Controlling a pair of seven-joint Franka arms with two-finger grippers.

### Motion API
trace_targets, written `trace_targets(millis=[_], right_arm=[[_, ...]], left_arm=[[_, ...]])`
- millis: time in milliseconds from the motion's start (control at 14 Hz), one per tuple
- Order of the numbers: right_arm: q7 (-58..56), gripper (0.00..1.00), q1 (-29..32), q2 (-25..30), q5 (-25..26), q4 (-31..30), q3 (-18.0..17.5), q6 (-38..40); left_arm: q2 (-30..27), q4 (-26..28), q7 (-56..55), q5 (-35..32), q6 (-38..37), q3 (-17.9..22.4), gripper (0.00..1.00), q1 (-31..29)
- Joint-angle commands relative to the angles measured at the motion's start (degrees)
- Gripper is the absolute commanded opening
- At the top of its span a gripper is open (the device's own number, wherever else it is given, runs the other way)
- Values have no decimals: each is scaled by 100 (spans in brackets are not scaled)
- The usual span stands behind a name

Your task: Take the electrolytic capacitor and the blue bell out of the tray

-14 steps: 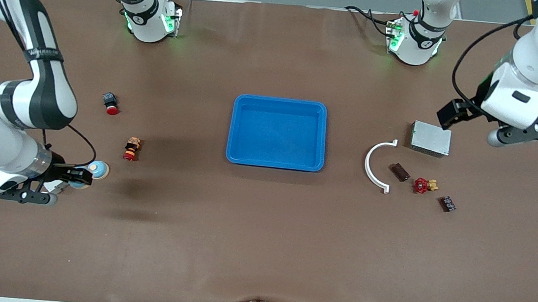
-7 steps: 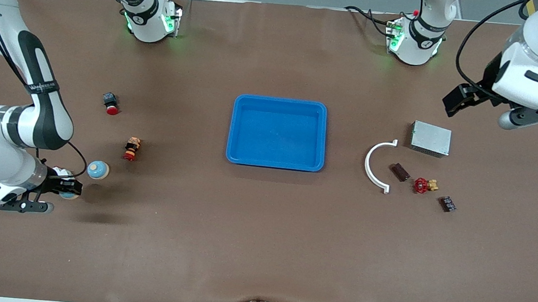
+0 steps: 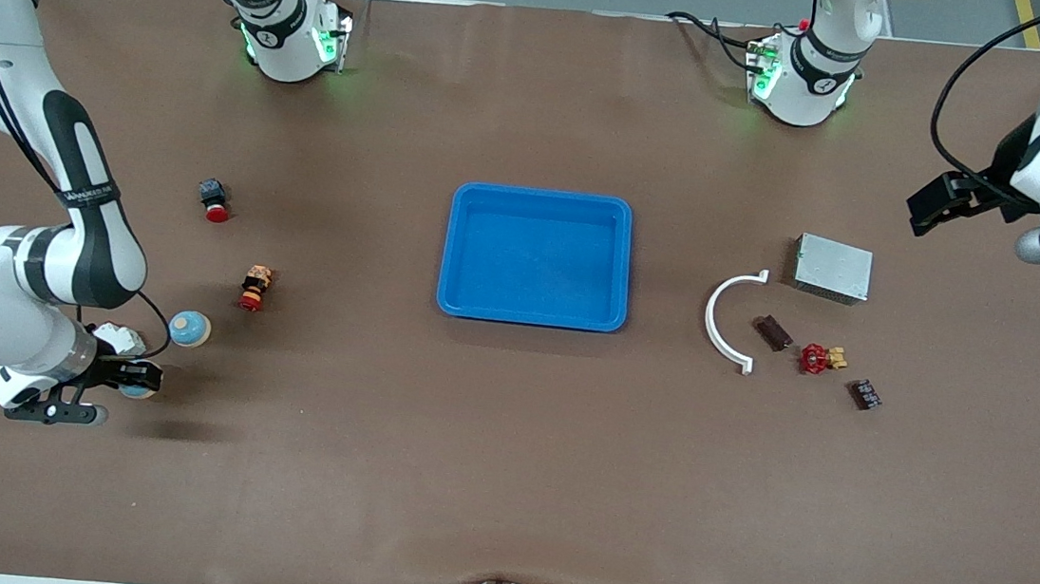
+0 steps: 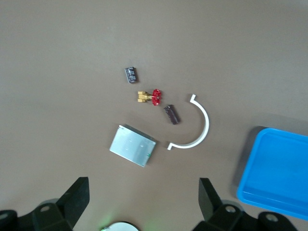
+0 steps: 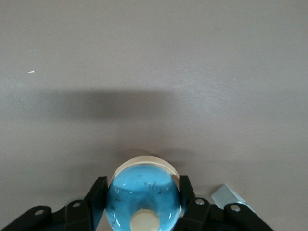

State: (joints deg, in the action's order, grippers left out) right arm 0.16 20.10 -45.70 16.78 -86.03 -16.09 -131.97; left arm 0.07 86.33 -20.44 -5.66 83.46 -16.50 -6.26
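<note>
Between the closed fingers of the right gripper (image 5: 143, 204) sits the blue bell (image 5: 143, 197), pinched across its round sides with the dome facing the wrist camera. A grip across the widest part suits a smooth dome, which could otherwise squirt out. The gripper hangs low over bare table at the right arm's end, well apart from the tray (image 3: 540, 198), so the bell looks ready to be set down there.

Just beside the gripper stands a second blue-and-cream round piece (image 3: 189, 329). Farther from the front camera lie a small orange-and-red part (image 3: 254, 288) and a red-capped button (image 3: 217, 201), all spread loosely enough that a drop spot is easy to find.

The tray lies in the middle of the table and shows only its bare blue floor, so by my reading nothing is left to lift out of it.

Toward the left arm's end lie a white curved clip (image 3: 732, 322), a grey metal box (image 3: 832, 268), a brown block (image 3: 774, 333), a red-handled valve (image 3: 819, 359) and a small dark part (image 3: 865, 394). That dark part may be the capacitor, though it is too small to say for sure.

The left gripper (image 4: 143, 185) is drawing away from that cluster, high up, fingers spread wide and holding nothing.
</note>
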Motion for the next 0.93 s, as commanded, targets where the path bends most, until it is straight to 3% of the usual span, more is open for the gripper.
trace_targets(millis=[0, 356, 854], right_arm=[[19, 0, -128, -132, 97, 183, 27, 5], [45, 0, -366, -290, 88, 218, 246, -285], [63, 0, -454, -423, 88, 289, 282, -408]], left_arm=[[-411, 498, 269, 126, 206, 208, 100, 46], [-525, 621, 717, 494, 223, 797, 100, 318], [-640, 692, 1086, 443, 179, 763, 100, 292]])
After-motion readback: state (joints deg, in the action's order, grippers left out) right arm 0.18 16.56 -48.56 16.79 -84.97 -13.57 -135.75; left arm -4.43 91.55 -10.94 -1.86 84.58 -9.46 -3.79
